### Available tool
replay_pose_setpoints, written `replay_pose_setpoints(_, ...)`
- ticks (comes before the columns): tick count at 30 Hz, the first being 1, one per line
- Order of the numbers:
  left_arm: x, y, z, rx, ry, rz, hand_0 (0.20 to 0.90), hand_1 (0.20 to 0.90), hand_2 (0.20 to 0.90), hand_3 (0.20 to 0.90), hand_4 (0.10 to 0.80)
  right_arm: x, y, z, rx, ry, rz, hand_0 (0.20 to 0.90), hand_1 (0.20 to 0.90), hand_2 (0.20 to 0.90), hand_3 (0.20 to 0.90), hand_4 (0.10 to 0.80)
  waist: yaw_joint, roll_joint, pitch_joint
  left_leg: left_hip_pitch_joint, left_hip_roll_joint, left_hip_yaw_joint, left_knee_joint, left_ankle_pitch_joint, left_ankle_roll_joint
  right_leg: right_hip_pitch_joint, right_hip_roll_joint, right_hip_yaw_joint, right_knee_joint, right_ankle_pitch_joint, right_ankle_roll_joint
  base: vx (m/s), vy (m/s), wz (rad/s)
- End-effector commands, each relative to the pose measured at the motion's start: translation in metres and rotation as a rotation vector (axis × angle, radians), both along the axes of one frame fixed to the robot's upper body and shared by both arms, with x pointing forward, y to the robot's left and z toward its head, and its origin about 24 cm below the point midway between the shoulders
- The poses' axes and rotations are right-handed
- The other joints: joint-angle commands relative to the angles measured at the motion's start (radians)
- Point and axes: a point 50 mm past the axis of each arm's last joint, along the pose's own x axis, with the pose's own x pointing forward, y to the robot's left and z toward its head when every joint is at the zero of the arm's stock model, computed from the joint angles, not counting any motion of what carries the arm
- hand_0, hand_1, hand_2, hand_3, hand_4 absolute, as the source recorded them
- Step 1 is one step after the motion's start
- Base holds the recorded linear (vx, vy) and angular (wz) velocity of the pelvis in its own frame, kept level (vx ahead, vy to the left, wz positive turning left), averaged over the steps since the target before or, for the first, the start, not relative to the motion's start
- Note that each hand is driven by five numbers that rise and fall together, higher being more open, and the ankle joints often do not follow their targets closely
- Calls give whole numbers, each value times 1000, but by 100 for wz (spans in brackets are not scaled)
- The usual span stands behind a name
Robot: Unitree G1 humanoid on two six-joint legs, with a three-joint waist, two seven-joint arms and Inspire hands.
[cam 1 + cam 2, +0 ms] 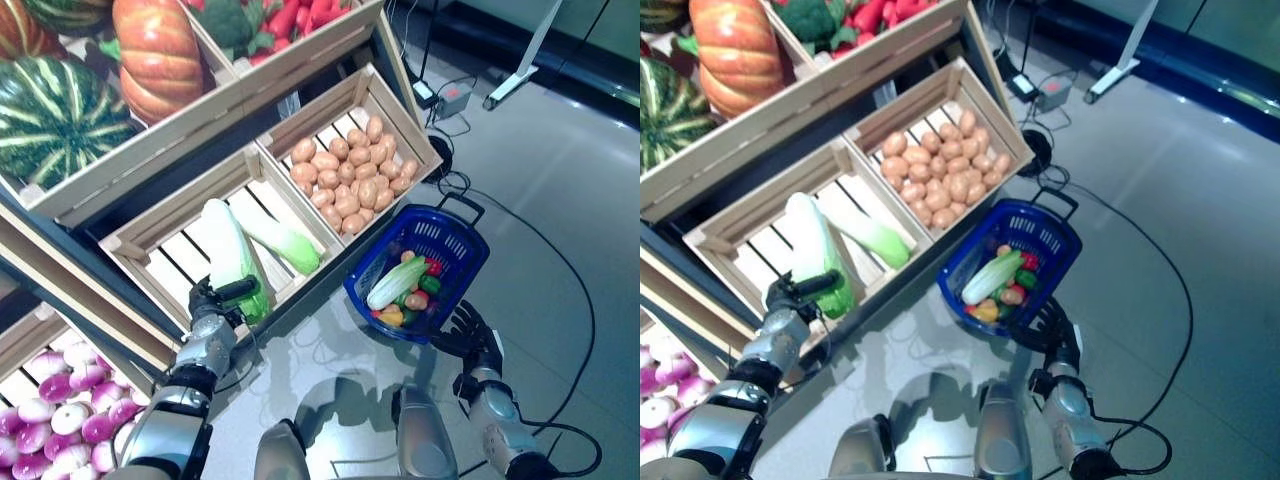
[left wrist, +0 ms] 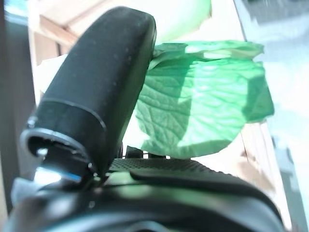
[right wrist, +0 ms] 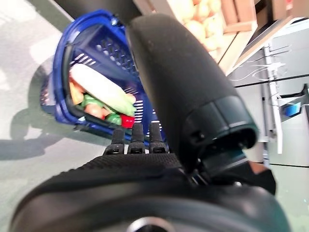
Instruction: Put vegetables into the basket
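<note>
The blue basket (image 1: 462, 236) stands on the floor to the right of the wooden stand. In it lie a long pale-green cabbage (image 1: 397, 283) and small red, green and yellow vegetables (image 1: 412, 300). My left hand (image 1: 213, 303) is at the front edge of the lower left crate (image 1: 130, 241). Its thumb lies against the leafy green end of a long cabbage (image 1: 232, 255), which also shows in the left wrist view (image 2: 203, 101). My right hand (image 1: 466, 325) is open beside the basket's near rim, fingers (image 3: 137, 140) straight toward the basket (image 3: 72, 36).
The tiered wooden stand (image 1: 300, 70) fills the left and back, with the crate's front rail (image 1: 290, 290) right by my left hand. A second cabbage (image 1: 282, 236) lies beside the first. A grey box (image 1: 452, 98) sits on the floor behind the basket.
</note>
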Motion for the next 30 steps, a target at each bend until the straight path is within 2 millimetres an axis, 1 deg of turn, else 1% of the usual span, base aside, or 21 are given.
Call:
replay_pose_setpoints(1, 10, 10, 37, 152, -230, 21, 300, 300, 300, 300, 400, 17, 16, 32, 19, -240, 30, 900, 900, 900, 900, 800, 12, -4, -143, 41, -44, 28, -96, 72, 98, 165, -27, 6, -294, 164, -3, 57, -53, 5)
replay_pose_setpoints(4, 4, 3, 31, 174, -234, 3, 300, 300, 300, 300, 400, 18, 22, 36, 55, -269, 49, 900, 900, 900, 900, 800, 20, 1, -161, 107, -58, 30, -192, 109, 93, 234, -15, -11, -386, 194, 7, 53, -40, 3)
replay_pose_setpoints(6, 0, -3, 30, 205, -264, -26, 300, 300, 300, 300, 400, 21, 27, 41, 82, -300, 73, 900, 900, 900, 900, 800, 28, 3, -171, 149, -70, 30, -253, 132, 91, 278, -7, -19, -446, 220, 15, 41, -58, 3)
replay_pose_setpoints(8, -3, -12, 31, 235, -303, -64, 300, 300, 300, 300, 400, 20, 29, 44, 42, -314, 64, 900, 900, 900, 900, 800, 37, 5, -181, 182, -78, 34, -305, 150, 90, 311, -1, -31, -495, 246, 20, 21, -52, 0)
replay_pose_setpoints(9, -4, -15, 32, 238, -319, -84, 300, 300, 300, 300, 400, 21, 27, 45, 33, -316, 47, 900, 900, 900, 900, 800, 43, 6, -186, 195, -81, 34, -328, 157, 91, 325, 2, -36, -516, 257, 23, 26, -36, 6)
replay_pose_setpoints(13, -8, -34, 33, 190, -361, -164, 300, 300, 300, 300, 400, 27, 30, 52, 171, -348, 5, 900, 900, 900, 900, 800, 60, 6, -201, 240, -95, 28, -410, 180, 91, 368, 15, -47, -592, 297, 27, 17, -22, 4)
replay_pose_setpoints(15, -10, -48, 38, 189, -393, -228, 300, 300, 300, 300, 400, 32, 36, 61, 260, -386, 35, 900, 900, 900, 900, 800, 71, 3, -207, 260, -104, 21, -450, 191, 93, 390, 22, -51, -634, 319, 30, 8, -18, -1)
replay_pose_setpoints(16, -10, -48, 38, 190, -393, -228, 300, 300, 300, 300, 400, 32, 36, 61, 260, -386, 35, 900, 900, 900, 900, 800, 71, 3, -206, 262, -104, 22, -452, 191, 93, 391, 22, -51, -635, 319, 30, 12, -41, -1)
replay_pose_setpoints(18, -11, -60, 52, 253, -454, -327, 300, 300, 300, 300, 400, 38, 41, 76, 312, -455, 92, 900, 900, 900, 900, 800, 90, -5, -210, 277, -113, 14, -497, 202, 93, 413, 32, -72, -680, 341, 33, 8, -55, 0)
replay_pose_setpoints(19, -12, -62, 54, 274, -465, -347, 300, 300, 300, 300, 400, 39, 40, 79, 309, -469, 92, 900, 900, 900, 900, 800, 93, -7, -211, 277, -115, 11, -501, 203, 93, 416, 34, -74, -686, 344, 33, -1, -67, 13)
replay_pose_setpoints(20, -12, -67, 58, 325, -480, -390, 300, 300, 300, 300, 400, 43, 36, 88, 288, -503, 78, 900, 900, 900, 900, 800, 101, -13, -214, 276, -118, 5, -507, 201, 94, 420, 37, -80, -697, 349, 35, -5, -53, 12)
replay_pose_setpoints(21, -12, -68, 59, 338, -487, -400, 300, 300, 300, 300, 400, 44, 34, 90, 285, -515, 74, 900, 900, 900, 900, 800, 104, -15, -215, 276, -119, 4, -508, 201, 94, 420, 38, -82, -698, 349, 35, -13, -72, 12)
replay_pose_setpoints(23, -11, -70, 66, 411, -502, -468, 300, 300, 300, 300, 400, 56, 23, 110, 293, -580, 68, 900, 900, 900, 900, 800, 116, -27, -219, 278, -121, 5, -509, 193, 95, 422, 37, -93, -702, 353, 37, 0, -59, 5)
replay_pose_setpoints(24, -11, -70, 67, 436, -510, -489, 300, 300, 300, 300, 400, 59, 20, 116, 299, -597, 76, 900, 900, 900, 900, 800, 119, -30, -220, 282, -120, 11, -509, 190, 96, 425, 36, -95, -703, 353, 37, 16, -34, 6)
replay_pose_setpoints(28, -9, -72, 76, 546, -547, -563, 300, 300, 300, 300, 400, 74, 11, 129, 362, -613, 122, 900, 900, 900, 900, 800, 132, -39, -228, 293, -122, 17, -512, 181, 96, 434, 38, -103, -711, 353, 35, 33, -24, 2)
replay_pose_setpoints(30, -9, -73, 78, 578, -561, -585, 300, 300, 300, 300, 400, 76, 8, 131, 377, -619, 129, 900, 900, 900, 900, 800, 136, -42, -231, 294, -123, 14, -512, 178, 97, 437, 38, -105, -712, 352, 34, 0, 0, 0)
